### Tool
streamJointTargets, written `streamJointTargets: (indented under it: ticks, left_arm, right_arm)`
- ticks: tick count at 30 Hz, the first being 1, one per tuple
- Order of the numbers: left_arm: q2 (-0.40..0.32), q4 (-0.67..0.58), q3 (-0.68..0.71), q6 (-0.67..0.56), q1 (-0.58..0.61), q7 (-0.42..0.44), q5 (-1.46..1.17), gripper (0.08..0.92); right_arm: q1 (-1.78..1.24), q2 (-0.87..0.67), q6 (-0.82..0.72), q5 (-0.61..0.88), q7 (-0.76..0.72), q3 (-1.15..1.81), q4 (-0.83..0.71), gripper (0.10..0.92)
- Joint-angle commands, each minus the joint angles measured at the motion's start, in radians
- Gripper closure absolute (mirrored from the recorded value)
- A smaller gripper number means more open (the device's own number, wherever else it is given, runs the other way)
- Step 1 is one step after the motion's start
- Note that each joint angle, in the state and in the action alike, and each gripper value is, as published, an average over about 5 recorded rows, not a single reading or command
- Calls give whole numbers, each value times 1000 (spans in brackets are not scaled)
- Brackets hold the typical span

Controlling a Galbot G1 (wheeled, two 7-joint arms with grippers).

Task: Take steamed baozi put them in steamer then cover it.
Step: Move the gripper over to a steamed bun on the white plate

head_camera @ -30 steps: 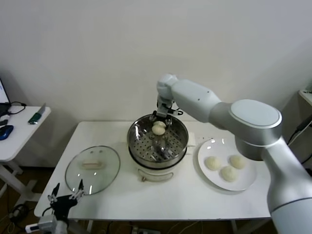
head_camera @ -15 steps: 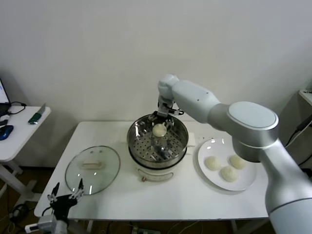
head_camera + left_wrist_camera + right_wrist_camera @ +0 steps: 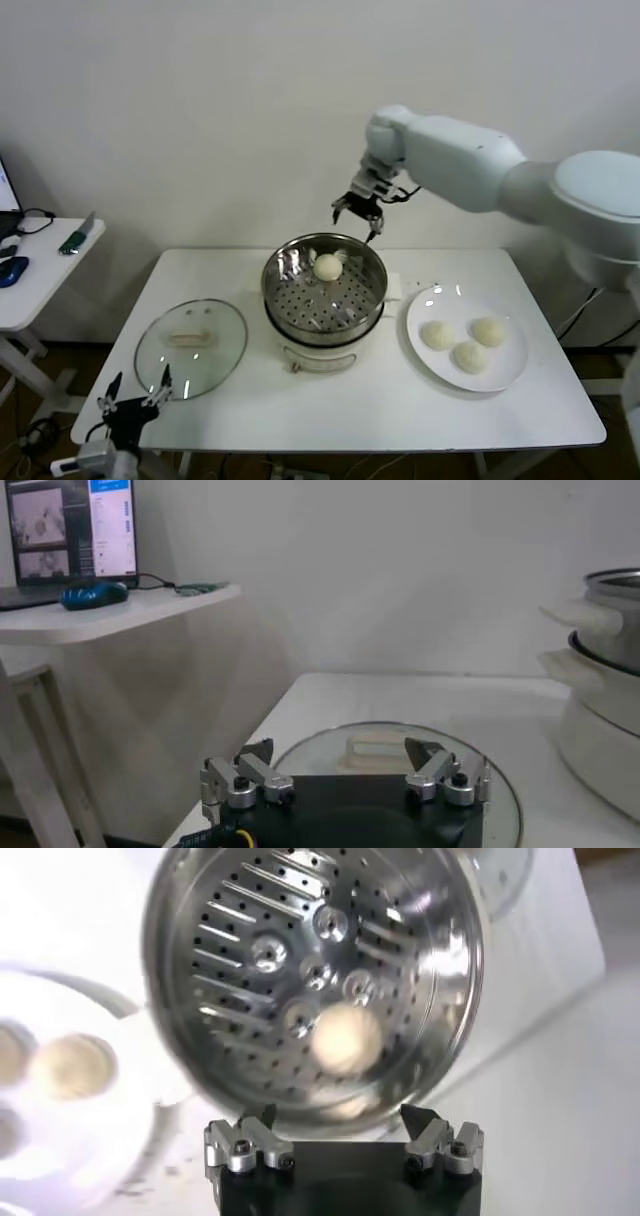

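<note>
Stainless-steel steamer on a white base, centre of the white table, containing one steamed baozi on the perforated floor toward the wall side. Right gripper, fingers spread wide and empty, raised above the steamer's rear rim. Three baozi on the white plate to the steamer's right. Glass cover flat on the table to its left. Left gripper, parked open near the cover's front edge.

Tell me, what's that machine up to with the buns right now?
Right gripper jaws open, empty, above steamer. One baozi in steamer, three baozi on plate. Left gripper open, parked low near cover. Nothing in the way.
</note>
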Motion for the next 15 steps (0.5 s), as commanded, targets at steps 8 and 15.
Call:
streamJointTargets:
  ticks: [8,15]
  left_arm:
    - [-1,-2,6,-1,-5,-1,0,177]
    - [-2,2,12,-3,0,0,11,177]
  right_arm:
    - [8,-494,-598,246,167,-153,454,203]
    - [-138,-536,-645,124,174,-76,469,203]
